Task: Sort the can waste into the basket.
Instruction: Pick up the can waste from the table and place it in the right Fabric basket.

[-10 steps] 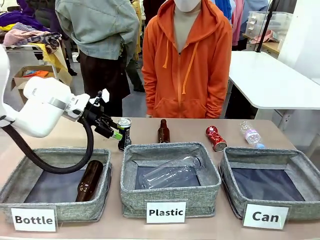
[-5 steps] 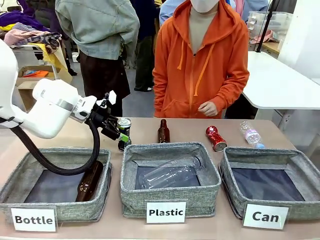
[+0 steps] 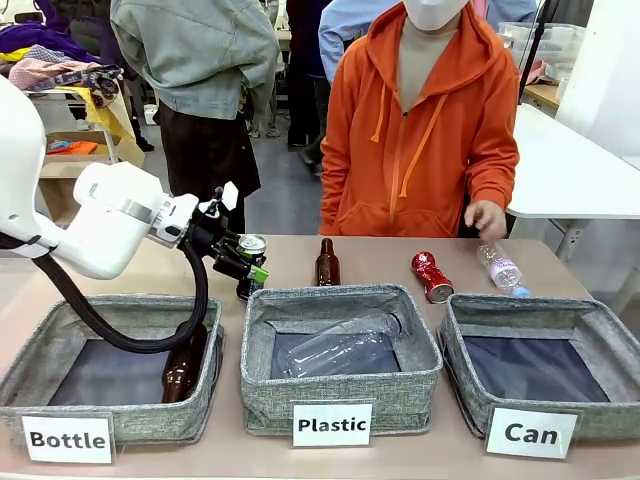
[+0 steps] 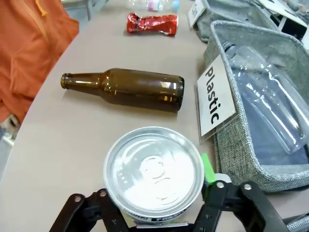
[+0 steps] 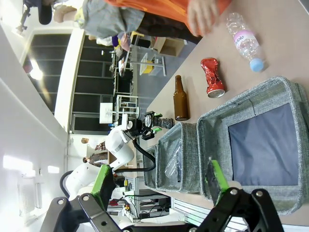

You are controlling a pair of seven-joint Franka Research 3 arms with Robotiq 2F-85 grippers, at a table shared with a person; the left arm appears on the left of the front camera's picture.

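Note:
My left gripper [image 3: 249, 268] is shut on the black can [image 3: 247, 282], which stands upright just behind the "Plastic" basket. In the left wrist view the can's silver top [image 4: 154, 170] sits between the fingers of the left gripper [image 4: 157, 195], green pad against its side. The dented red can [image 3: 432, 277] [image 4: 152, 24] [image 5: 212, 77] lies on the table behind the "Can" basket [image 3: 455, 352] [image 5: 208, 126]. That basket holds nothing. My right gripper [image 5: 158, 181] hangs open off to the side.
A brown bottle [image 3: 327, 262] [image 4: 125, 88] stands behind the "Plastic" basket [image 3: 262, 392], which holds a clear bottle. The "Bottle" basket [image 3: 28, 372] holds a brown bottle. A person's hand [image 3: 487, 218] hovers over a clear plastic bottle [image 3: 500, 268] at the far right.
My left gripper slid right until its fingers closed around the black can. The person stepped right and brought a hand down toward the plastic bottle.

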